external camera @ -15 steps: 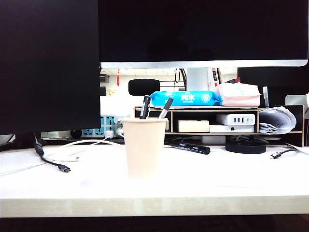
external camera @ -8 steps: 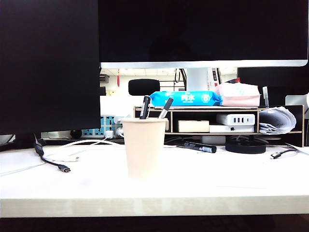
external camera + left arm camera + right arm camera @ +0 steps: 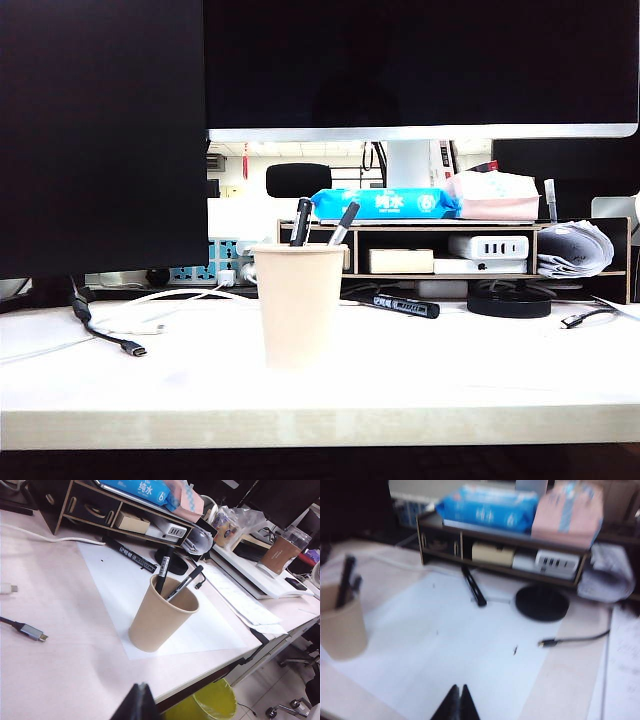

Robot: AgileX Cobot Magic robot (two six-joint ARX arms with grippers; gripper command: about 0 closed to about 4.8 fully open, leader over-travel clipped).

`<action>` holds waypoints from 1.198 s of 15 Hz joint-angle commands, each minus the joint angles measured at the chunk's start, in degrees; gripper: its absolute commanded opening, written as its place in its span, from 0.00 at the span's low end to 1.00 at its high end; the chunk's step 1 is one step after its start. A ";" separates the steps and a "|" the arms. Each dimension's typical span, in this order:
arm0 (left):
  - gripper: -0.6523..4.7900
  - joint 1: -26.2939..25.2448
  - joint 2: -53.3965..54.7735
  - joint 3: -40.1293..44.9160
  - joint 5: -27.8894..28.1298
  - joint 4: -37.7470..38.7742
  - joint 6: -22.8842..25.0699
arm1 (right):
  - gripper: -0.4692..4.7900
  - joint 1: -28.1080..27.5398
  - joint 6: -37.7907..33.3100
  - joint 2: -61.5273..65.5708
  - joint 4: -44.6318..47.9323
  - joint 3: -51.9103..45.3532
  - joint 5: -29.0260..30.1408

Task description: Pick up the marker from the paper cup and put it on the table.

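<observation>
The black marker (image 3: 402,304) lies flat on the table (image 3: 450,390), behind and to the right of the paper cup (image 3: 298,305), in front of the shelf. It also shows in the left wrist view as the marker (image 3: 131,556) and in the right wrist view as the marker (image 3: 472,586). The cup (image 3: 160,615) stands upright on a white sheet and holds two thinner pens (image 3: 172,582). My left gripper (image 3: 140,686) is shut and empty, hanging back near the table's front edge. My right gripper (image 3: 458,687) is shut and empty above the white sheet, well away from the marker. Neither gripper shows in the exterior view.
A wooden shelf (image 3: 590,225) at the back carries a blue wipes pack (image 3: 385,203), a pink tissue pack and chargers. A black round base (image 3: 508,302) sits to the marker's right. Cables (image 3: 110,335) trail at the left. A yellow bin (image 3: 210,705) stands below the table edge.
The marker on the table has shifted a little to the right and turned slightly. The cup and its pens have stayed still.
</observation>
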State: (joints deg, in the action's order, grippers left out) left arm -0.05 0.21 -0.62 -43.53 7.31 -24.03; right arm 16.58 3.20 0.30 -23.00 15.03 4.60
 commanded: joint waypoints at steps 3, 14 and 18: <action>0.11 0.00 -0.02 0.07 -0.17 0.76 0.20 | 0.09 -0.04 -0.22 -0.09 11.26 -9.40 0.02; 0.11 0.00 -0.02 0.07 -0.17 0.76 0.20 | 0.09 -12.04 -3.89 -0.11 15.15 -14.58 -7.67; 0.11 0.00 -0.02 0.07 -0.17 0.76 0.20 | 0.09 -16.44 -5.90 -0.11 15.15 -14.58 -7.23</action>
State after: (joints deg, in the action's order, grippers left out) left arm -0.05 0.19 -0.62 -43.53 7.31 -24.03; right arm 0.89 -1.52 0.19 -8.64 0.67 -2.44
